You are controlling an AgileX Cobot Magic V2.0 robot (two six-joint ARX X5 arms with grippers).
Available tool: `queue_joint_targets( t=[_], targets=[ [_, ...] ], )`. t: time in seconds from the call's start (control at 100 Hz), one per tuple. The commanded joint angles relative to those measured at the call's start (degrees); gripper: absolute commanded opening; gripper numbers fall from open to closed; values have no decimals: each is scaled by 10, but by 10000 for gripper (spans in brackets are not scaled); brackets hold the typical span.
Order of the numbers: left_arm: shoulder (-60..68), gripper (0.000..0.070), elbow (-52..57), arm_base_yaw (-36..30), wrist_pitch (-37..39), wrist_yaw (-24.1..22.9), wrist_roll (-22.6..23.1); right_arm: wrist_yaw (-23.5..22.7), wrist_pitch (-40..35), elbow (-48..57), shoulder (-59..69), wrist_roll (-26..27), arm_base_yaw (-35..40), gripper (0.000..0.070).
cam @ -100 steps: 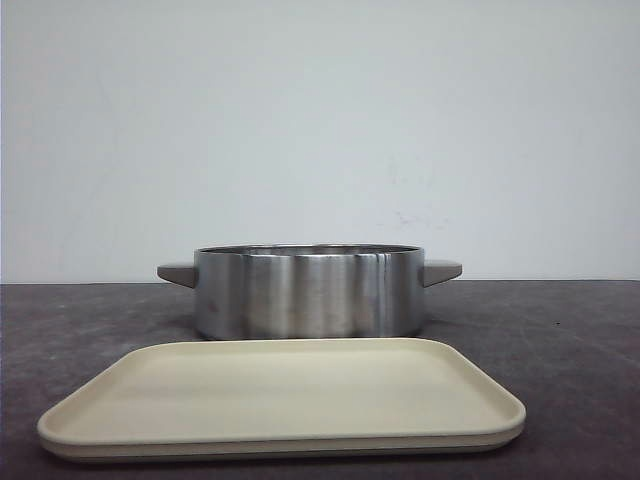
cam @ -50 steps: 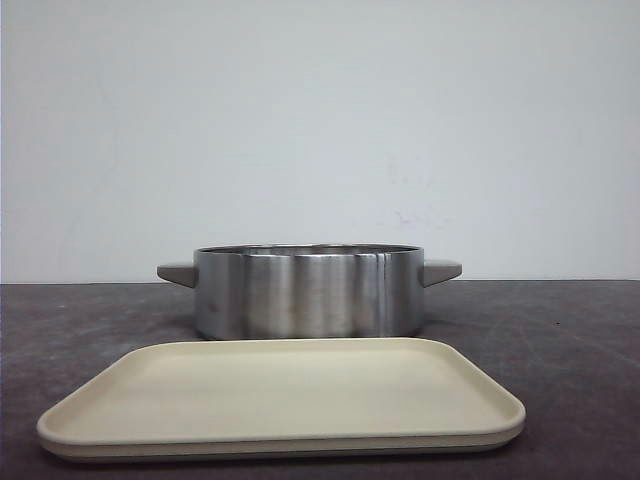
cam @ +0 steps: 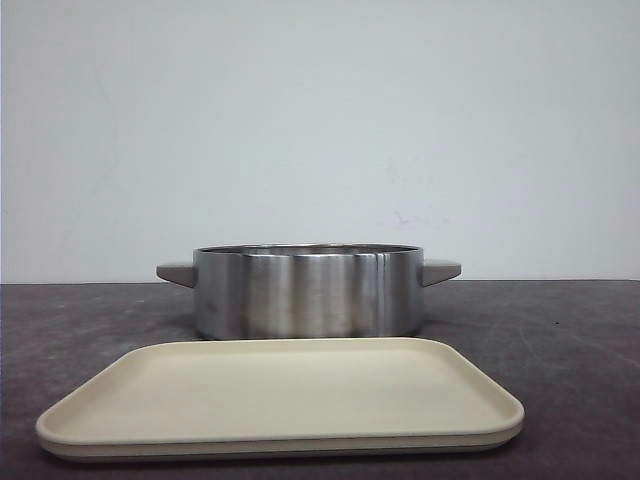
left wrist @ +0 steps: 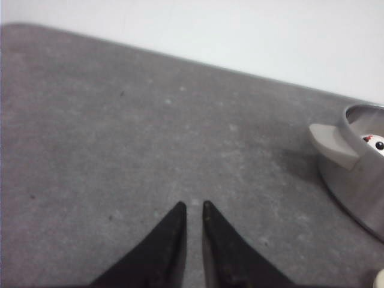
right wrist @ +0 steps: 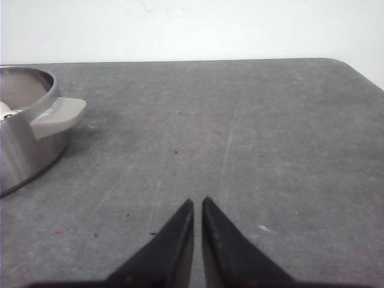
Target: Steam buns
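A steel pot with two grey handles stands at the middle of the table; its inside is hidden in the front view. In the left wrist view a sliver of one white bun with black marks shows over the pot's rim. The right wrist view shows a small white patch inside the pot, too little to tell what it is. My left gripper hangs shut over bare table to the pot's left, holding nothing. My right gripper is shut and empty over bare table to the pot's right. Neither gripper appears in the front view.
A flat cream tray lies in front of the pot, near the table's front edge, with nothing on it. The dark grey tabletop stretches to both sides. A white wall stands behind.
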Motion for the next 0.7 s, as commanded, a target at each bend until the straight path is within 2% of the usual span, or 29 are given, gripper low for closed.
queue_joint_targets(
  t=[0.0, 0.24, 0.32, 0.42, 0.69],
  targets=[
    [-1, 0, -11, 0, -5, 2, 32, 0, 6, -1, -2, 0, 0, 16],
    [-1, 0, -11, 0, -6, 12, 34, 0, 6, -1, -2, 0, 0, 17],
    [-1, 0, -11, 0, -5, 12, 49, 0, 6, -1, -2, 0, 0, 16],
    [-1, 0, -10, 1, -4, 12, 34, 0, 6, -1, -2, 0, 0, 16],
    [-1, 0, -10, 1, -4, 12, 34, 0, 6, -1, -2, 0, 0, 16]
  ],
)
